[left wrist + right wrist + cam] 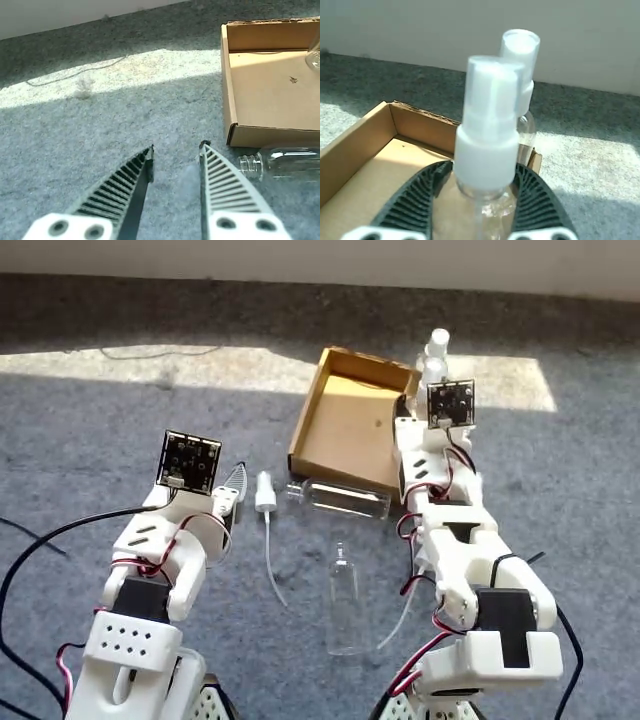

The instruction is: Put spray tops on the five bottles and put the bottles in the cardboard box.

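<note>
While the right claw [482,172] grips one bottle [487,130], two uncapped bottles [340,497] [343,602] lie flat.

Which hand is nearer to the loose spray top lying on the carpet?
Left. The left hand is open just beside the spray top. The right hand is far off by the box's far corner, shut on a capped bottle.

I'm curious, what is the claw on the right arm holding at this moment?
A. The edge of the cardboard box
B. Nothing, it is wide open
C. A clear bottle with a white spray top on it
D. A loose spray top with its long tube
C: in the right wrist view the right gripper has a finger closed against each side of a clear bottle, and that bottle carries a white spray top.
</note>
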`<state>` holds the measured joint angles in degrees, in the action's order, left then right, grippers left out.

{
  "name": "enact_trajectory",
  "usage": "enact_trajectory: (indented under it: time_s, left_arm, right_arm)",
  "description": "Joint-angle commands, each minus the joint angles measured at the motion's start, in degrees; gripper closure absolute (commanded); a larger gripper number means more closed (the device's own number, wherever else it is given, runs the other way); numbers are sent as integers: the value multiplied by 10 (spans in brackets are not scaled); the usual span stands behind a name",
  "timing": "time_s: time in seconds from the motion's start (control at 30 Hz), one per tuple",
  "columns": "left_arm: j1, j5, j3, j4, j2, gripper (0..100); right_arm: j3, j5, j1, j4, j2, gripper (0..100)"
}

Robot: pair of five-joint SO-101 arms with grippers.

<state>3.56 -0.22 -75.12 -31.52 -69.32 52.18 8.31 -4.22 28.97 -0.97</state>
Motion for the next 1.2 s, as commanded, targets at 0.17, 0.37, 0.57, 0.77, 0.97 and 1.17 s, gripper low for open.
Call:
enact_trajectory:
  time_s: [0.17, 0.37, 0.57, 0.77, 0.97, 1.17]
  left_arm:
    - [-4, -3, 2, 10, -7, 853]
    - [-4, -2, 2, 10, -8, 853]
    - [-4, -2, 2, 10, -8, 853]
    - [-4, -2, 2, 10, -8, 853]
    - [-4, -2, 2, 10, -8, 853]
    - [-4, -2, 2, 10, -8, 853]
  right_arm:
    - [-22, 4, 7, 3, -4, 906]
    - [-37, 4, 7, 9, 6, 906]
    - [-50, 4, 9, 10, 31, 904]
    - [-50, -20, 9, 10, 31, 904]
    - [-50, -20, 10, 10, 31, 897]
    - [-50, -19, 10, 9, 31, 783]
